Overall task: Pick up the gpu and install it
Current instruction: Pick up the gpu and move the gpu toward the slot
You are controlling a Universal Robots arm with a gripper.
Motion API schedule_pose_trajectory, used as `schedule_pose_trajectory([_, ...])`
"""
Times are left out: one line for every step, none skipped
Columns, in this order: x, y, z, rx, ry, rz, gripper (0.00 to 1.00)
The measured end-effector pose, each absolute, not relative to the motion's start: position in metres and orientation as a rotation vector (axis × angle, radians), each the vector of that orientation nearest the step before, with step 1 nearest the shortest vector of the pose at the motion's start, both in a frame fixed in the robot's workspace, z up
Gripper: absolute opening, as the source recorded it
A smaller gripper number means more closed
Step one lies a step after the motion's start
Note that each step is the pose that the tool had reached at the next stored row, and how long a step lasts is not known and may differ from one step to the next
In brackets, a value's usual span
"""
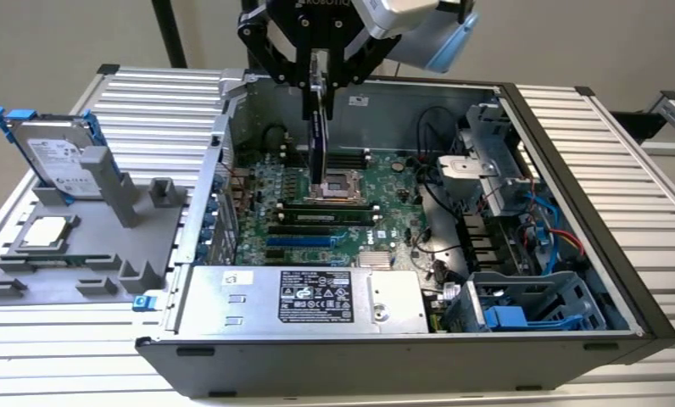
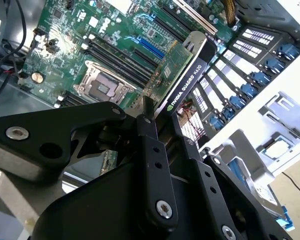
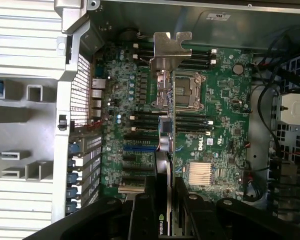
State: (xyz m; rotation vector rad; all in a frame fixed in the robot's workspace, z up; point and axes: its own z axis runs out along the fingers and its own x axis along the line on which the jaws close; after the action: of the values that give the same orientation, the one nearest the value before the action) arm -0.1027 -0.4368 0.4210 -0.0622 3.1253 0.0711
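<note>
One ribbed metal worktop point(image 1: 609, 127) before a pale wall carries an open computer case point(image 1: 371, 365), its motherboard point(image 1: 400, 199) exposed, and a grey rack point(image 1: 43, 280) holding a hard drive point(image 1: 60, 157). The pincer point(image 1: 318, 93) is clenched on the gpu point(image 1: 316, 153), hanging it edge-down over the motherboard.

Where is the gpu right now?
In the exterior view, the gpu hangs edge-on, clamped in the gripper, inside the open computer case and over the CPU socket.

Under the gpu point(image 2: 176, 75) the motherboard point(image 1: 394, 199) lies open, flanked by power supply point(image 1: 304, 298), drive cage point(image 1: 553, 297).
</note>
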Motion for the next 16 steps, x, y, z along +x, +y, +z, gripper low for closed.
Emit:
schedule_pose_trajectory([-0.1027, -0.4369, 0.421, -0.062, 3.125, 0.071, 0.0])
schedule_pose_trajectory([-0.1027, -0.4369, 0.421, -0.062, 3.125, 0.071, 0.0])
schedule_pose_trajectory([-0.1026, -0.4369, 0.421, -0.062, 3.125, 0.071, 0.0])
schedule_pose_trajectory([-0.1025, -0.4369, 0.421, -0.062, 3.125, 0.071, 0.0])
schedule_pose_trajectory([-0.1025, -0.4369, 0.421, -0.062, 3.125, 0.071, 0.0])
schedule_pose_trajectory([-0.1025, -0.4369, 0.421, -0.062, 3.125, 0.071, 0.0])
schedule_pose_trajectory([-0.1024, -0.4369, 0.421, -0.062, 3.125, 0.071, 0.0])
schedule_pose_trajectory([-0.1024, -0.4369, 0.421, -0.062, 3.125, 0.071, 0.0])
schedule_pose_trajectory([-0.1024, -0.4369, 0.421, -0.062, 3.125, 0.071, 0.0])
schedule_pose_trajectory([-0.1024, -0.4369, 0.421, -0.062, 3.125, 0.071, 0.0])
schedule_pose_trajectory([-0.1024, -0.4369, 0.421, -0.062, 3.125, 0.071, 0.0])
schedule_pose_trajectory([-0.1024, -0.4368, 0.421, -0.063, 3.125, 0.071, 0.0])
schedule_pose_trajectory([-0.1024, -0.4369, 0.421, -0.063, 3.125, 0.071, 0.0])
schedule_pose_trajectory([-0.1024, -0.4369, 0.421, -0.064, 3.125, 0.071, 0.0])
schedule_pose_trajectory([-0.1024, -0.4368, 0.421, -0.066, 3.125, 0.071, 0.0])
schedule_pose_trajectory([-0.1024, -0.4368, 0.421, -0.067, 3.125, 0.071, 0.0])
